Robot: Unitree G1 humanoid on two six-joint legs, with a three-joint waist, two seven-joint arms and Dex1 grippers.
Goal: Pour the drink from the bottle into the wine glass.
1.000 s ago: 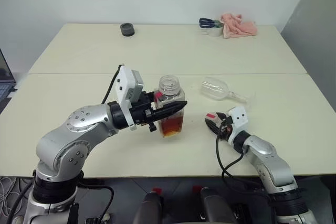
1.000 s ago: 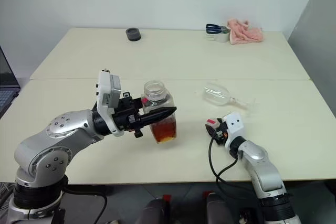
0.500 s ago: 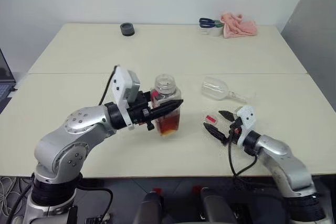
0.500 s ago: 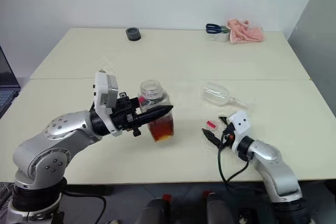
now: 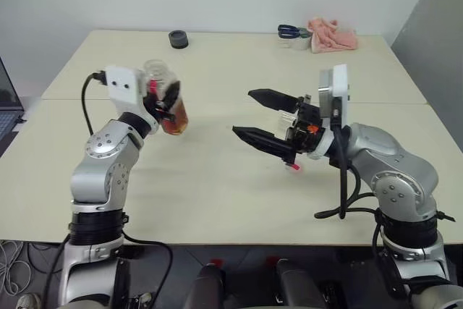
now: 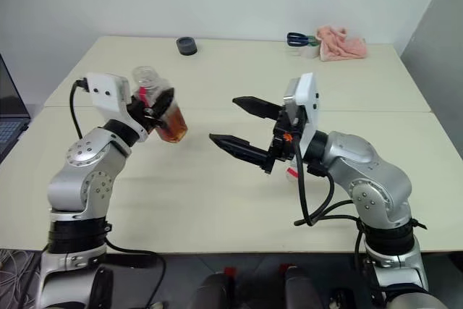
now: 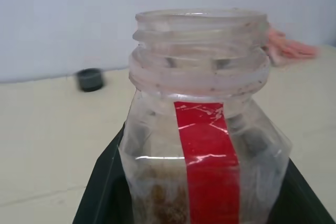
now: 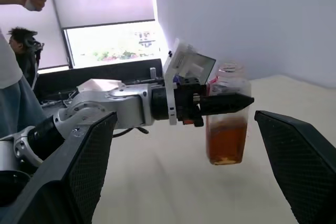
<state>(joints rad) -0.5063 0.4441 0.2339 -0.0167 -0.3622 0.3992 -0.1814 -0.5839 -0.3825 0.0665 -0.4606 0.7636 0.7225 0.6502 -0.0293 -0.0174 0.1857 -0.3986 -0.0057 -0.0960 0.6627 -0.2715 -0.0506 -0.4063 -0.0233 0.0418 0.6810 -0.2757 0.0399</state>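
- I am holding the bottle (image 5: 168, 99) clamped in the left gripper (image 5: 163, 104), lifted off the table (image 5: 217, 179) on its left half; the neck is uncapped and wide open in the left wrist view.
- The drink (image 5: 176, 119) is sitting in the lower part of the upright bottle; any lean while I am carrying it risks slopping tea over the rim before a glass is underneath.
- I am keeping the right gripper (image 5: 266, 119) spread wide and empty, raised mid-table, pointing toward the bottle; its fingers (image 5: 259, 140) are near enough to the bottle's path that a careless swing could knock it.
- I cannot make out the wine glass with certainty; it is hidden behind the right arm, so I judge that pouring now would be blind.
- A small red-and-white piece, probably the cap (image 5: 296, 168), is lying on the table just under the right wrist; the arm coming down could sweep it away.
- The pink cloth (image 5: 331, 35), scissors (image 5: 291, 31) and dark ring (image 5: 178, 38) are lying at the far edge, posing no hazard.
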